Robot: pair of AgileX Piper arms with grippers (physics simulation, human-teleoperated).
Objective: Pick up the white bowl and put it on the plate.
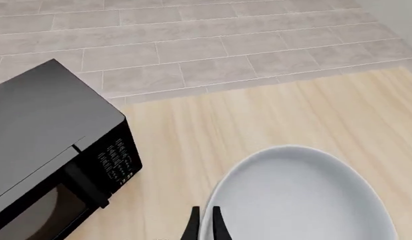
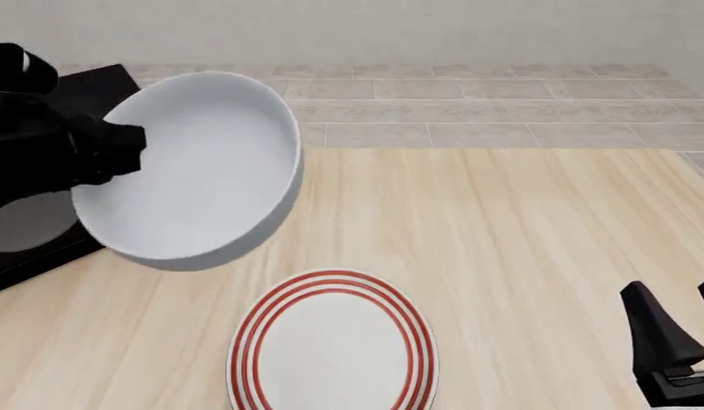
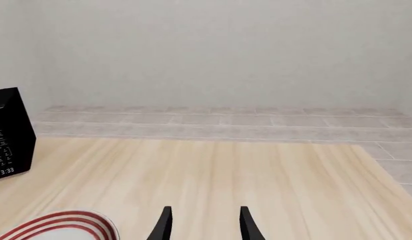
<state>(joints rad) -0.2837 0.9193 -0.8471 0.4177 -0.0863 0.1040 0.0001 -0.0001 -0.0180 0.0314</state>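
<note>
The white bowl hangs tilted in the air above the table's left side, its opening facing the front camera. My left gripper is shut on the bowl's left rim. In the left wrist view the two fingertips pinch the rim of the bowl between them. The plate, flat with red rings, lies on the table near the front edge, below and right of the bowl; its edge also shows in the right wrist view. My right gripper stands open at the front right, holding nothing, with its fingers apart.
A black microwave stands at the table's left, behind the left arm and bowl; it shows as well in the left wrist view and the right wrist view. A grey tiled counter strip runs along the back.
</note>
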